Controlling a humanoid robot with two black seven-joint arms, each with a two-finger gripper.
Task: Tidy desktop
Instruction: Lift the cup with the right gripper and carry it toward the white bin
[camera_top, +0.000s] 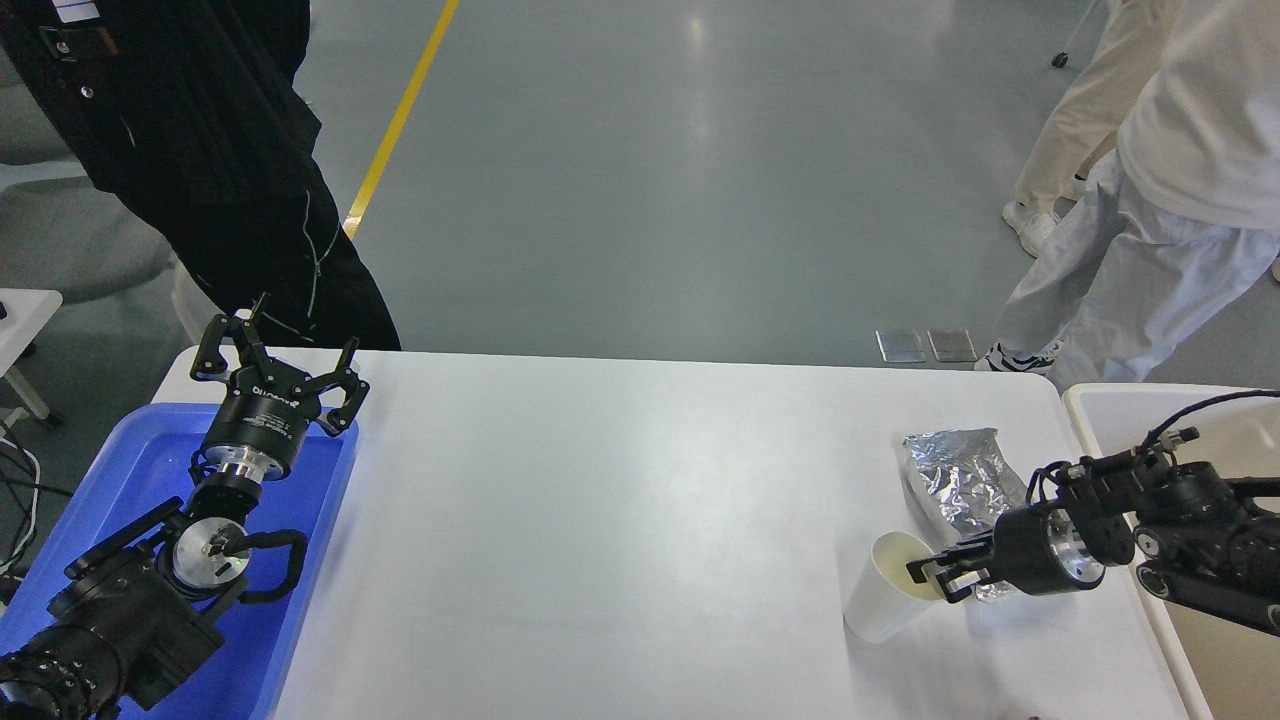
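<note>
The desktop is a wide white tabletop. A white paper cup stands tilted near its right front. A crumpled silver foil bag lies just behind the cup. My right gripper reaches in from the right and its fingers close on the cup's rim. My left gripper is open and empty, held above the far end of the blue tray.
A beige white-rimmed bin stands off the desktop's right edge under my right arm. The blue tray sits on the desktop's left side. People stand beyond the far edge at left and right.
</note>
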